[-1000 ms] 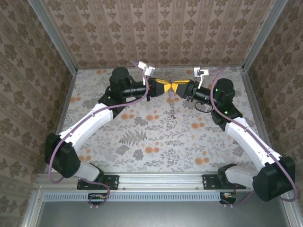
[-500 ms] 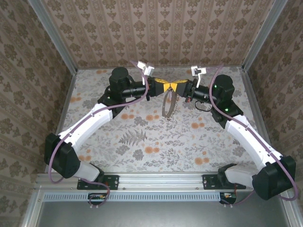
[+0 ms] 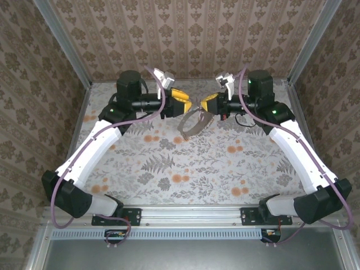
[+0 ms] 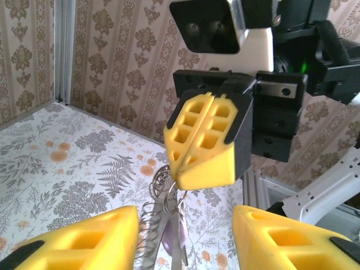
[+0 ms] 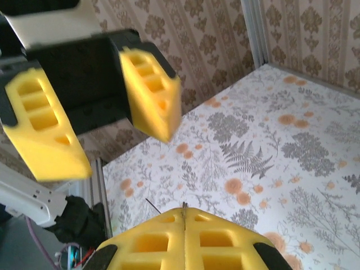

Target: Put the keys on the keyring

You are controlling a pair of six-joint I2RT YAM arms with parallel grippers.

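My right gripper (image 4: 190, 179) is clenching tight on the top of the keyring (image 4: 147, 225), yellow fingers (image 4: 197, 140) pressed flat together. The beaded chain is hanging down in the air, and the little purple key (image 4: 181, 235) is dangling beside it just under my fingertips. My left gripper (image 4: 184, 216) is sitting released, with its jaws spread wide on either side of that hanging bundle. Seen from above, both are hovering over the far middle of the flowery table (image 3: 169, 169).
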